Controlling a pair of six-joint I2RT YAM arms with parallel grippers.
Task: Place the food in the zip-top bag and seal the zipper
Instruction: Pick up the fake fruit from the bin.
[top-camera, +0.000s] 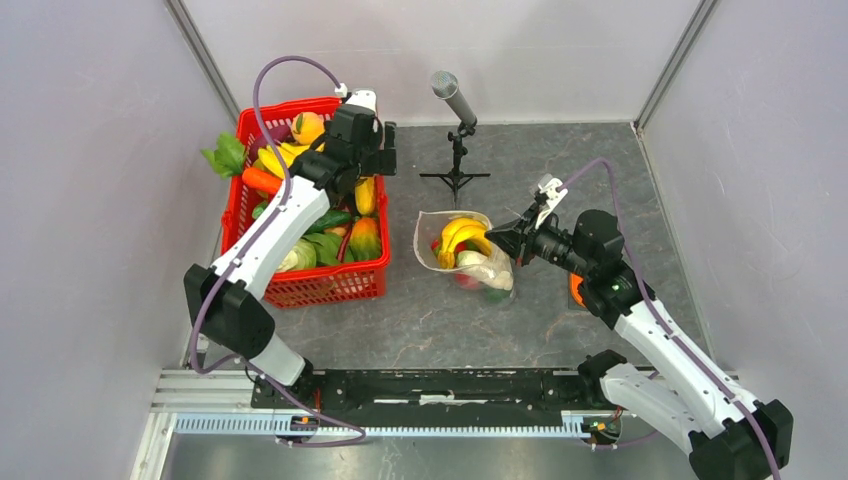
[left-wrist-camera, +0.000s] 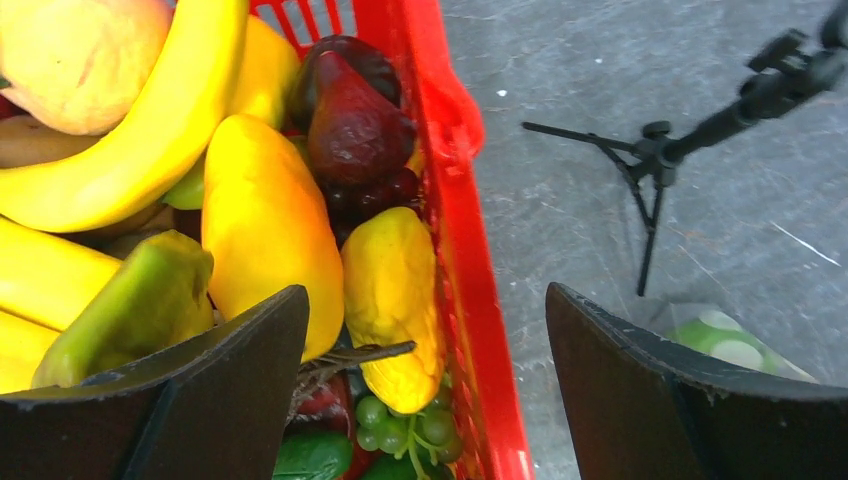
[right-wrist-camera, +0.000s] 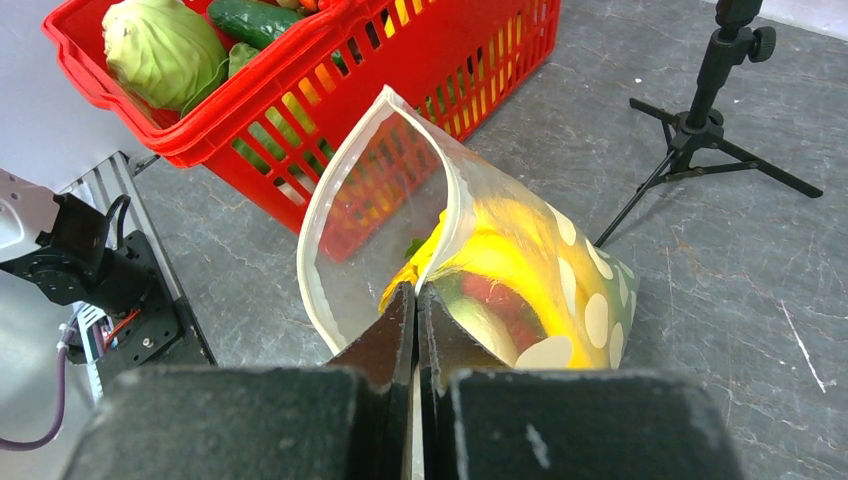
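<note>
The clear dotted zip-top bag (top-camera: 470, 252) stands on the table with its mouth open; yellow bananas (top-camera: 463, 236) and red and green pieces show inside. My right gripper (right-wrist-camera: 416, 300) is shut on the white zipper strip (right-wrist-camera: 452, 190) at the bag's mouth edge (top-camera: 512, 236). My left gripper (left-wrist-camera: 425, 350) is open and empty, hovering over the right side of the red basket (top-camera: 320, 285), above a yellow fruit (left-wrist-camera: 395, 290) and green grapes (left-wrist-camera: 400, 425). More food fills the basket: bananas (left-wrist-camera: 130, 150), a dark red pear (left-wrist-camera: 350, 125).
A small black tripod with a microphone (top-camera: 456, 130) stands behind the bag. The red basket's right wall (left-wrist-camera: 470, 260) runs between my left fingers. An orange piece (top-camera: 576, 290) lies under my right arm. Grey walls enclose the table.
</note>
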